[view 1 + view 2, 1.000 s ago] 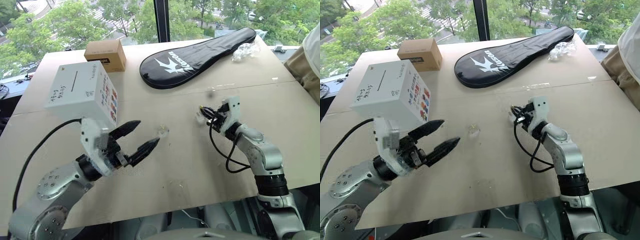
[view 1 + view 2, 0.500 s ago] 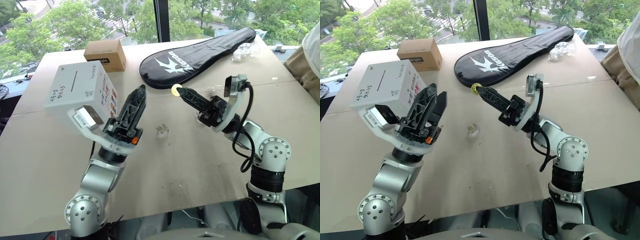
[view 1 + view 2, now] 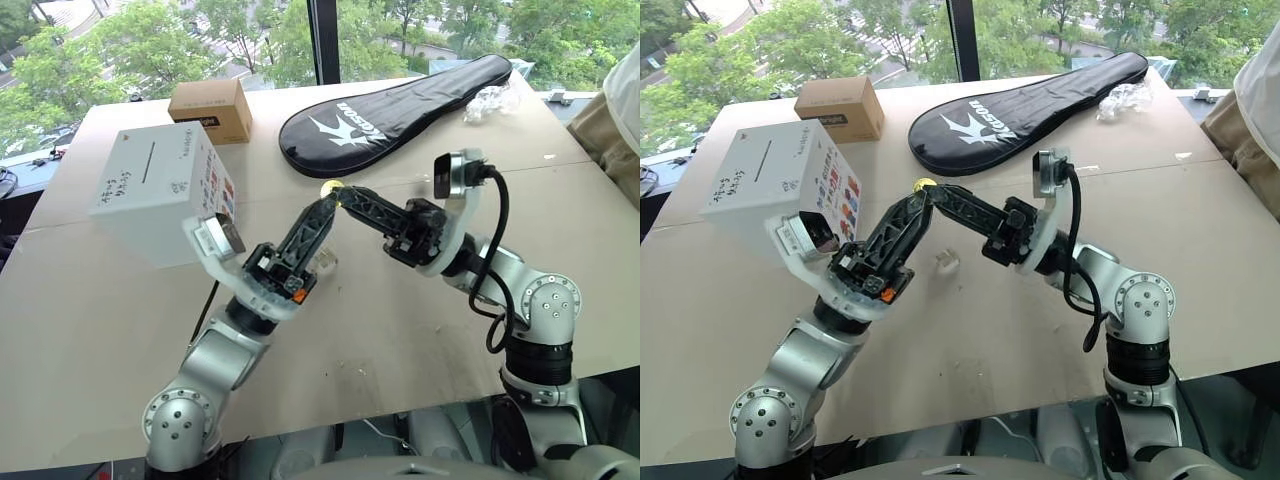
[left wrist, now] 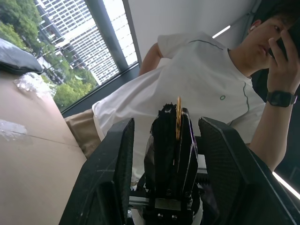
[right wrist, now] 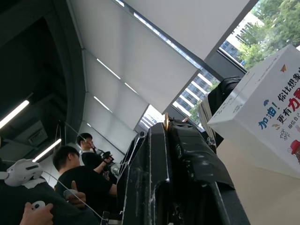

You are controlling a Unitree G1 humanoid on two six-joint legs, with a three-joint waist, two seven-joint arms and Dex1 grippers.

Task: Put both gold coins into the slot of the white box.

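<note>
The white box (image 3: 160,190) sits at the table's left with its slot (image 3: 150,160) on the top face. Raised above the middle of the table, my right gripper (image 3: 345,193) is shut on a gold coin (image 3: 329,187) at its tips. My left gripper (image 3: 322,205) meets it there. In the left wrist view the left fingers (image 4: 112,159) stand open on either side of the right gripper's shut tips and the edge-on gold coin (image 4: 178,117), without touching them. The other gold coin (image 3: 325,260), in its clear casing, lies on the table under the two grippers.
A brown cardboard box (image 3: 210,110) stands behind the white box. A black racket cover (image 3: 395,100) and a wad of clear plastic (image 3: 492,100) lie at the back. A person (image 3: 620,110) stands at the table's right edge, and other people (image 5: 79,178) are nearby.
My right gripper lifted the gold coin off the table and carried it left. My left gripper rolled upright, swung toward it and narrowed its fingers around the right gripper's tip.
</note>
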